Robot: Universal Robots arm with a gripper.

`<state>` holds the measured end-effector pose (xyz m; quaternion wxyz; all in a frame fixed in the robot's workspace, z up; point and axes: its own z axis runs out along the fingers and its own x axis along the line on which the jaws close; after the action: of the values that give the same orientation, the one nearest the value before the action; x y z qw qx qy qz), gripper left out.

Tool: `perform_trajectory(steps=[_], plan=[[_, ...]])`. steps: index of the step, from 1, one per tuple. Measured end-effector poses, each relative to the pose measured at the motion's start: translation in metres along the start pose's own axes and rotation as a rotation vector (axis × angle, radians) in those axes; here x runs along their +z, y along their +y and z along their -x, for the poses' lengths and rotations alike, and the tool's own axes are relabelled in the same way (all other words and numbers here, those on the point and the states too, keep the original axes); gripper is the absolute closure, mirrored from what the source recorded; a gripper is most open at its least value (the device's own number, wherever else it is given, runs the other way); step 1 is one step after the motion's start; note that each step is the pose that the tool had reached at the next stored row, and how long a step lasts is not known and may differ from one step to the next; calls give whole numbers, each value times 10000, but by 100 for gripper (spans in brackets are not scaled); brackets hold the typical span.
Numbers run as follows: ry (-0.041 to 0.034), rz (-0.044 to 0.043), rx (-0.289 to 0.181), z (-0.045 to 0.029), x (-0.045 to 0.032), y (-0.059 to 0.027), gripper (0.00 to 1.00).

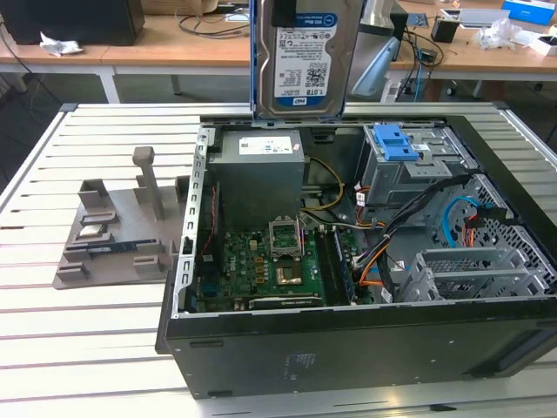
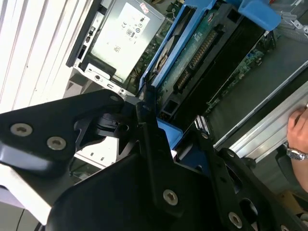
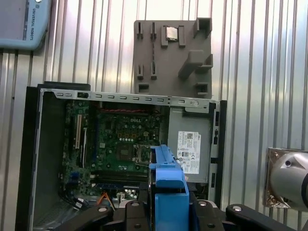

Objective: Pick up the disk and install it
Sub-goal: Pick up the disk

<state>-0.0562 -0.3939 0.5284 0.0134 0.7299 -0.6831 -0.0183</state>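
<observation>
The disk [image 1: 303,57] hangs upright above the back wall of the open computer case [image 1: 348,348], its white-and-blue label facing the exterior view. A dark finger [image 1: 284,12] presses on its upper part. In the second wrist view my gripper [image 2: 171,120] is shut on the disk's blue frame [image 2: 166,72], with the green circuit-board side [image 2: 197,53] facing the camera. The first wrist view shows the blue frame edge [image 3: 167,178] between the black fingers [image 3: 132,214], above the motherboard [image 3: 120,144].
Inside the case sit a grey power supply [image 1: 261,170], the motherboard [image 1: 270,261] and a metal drive cage with a blue latch [image 1: 396,142]. A grey fixture [image 1: 113,235] holding a small silver chip [image 1: 91,232] lies on the slatted table. A person's hand [image 2: 296,130] rests nearby.
</observation>
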Motion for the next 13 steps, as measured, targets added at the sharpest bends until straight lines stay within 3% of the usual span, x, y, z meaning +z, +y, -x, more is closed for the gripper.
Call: perform_trajectory(steps=[13], plan=[[-1,0,0,-243,61,-77,63]])
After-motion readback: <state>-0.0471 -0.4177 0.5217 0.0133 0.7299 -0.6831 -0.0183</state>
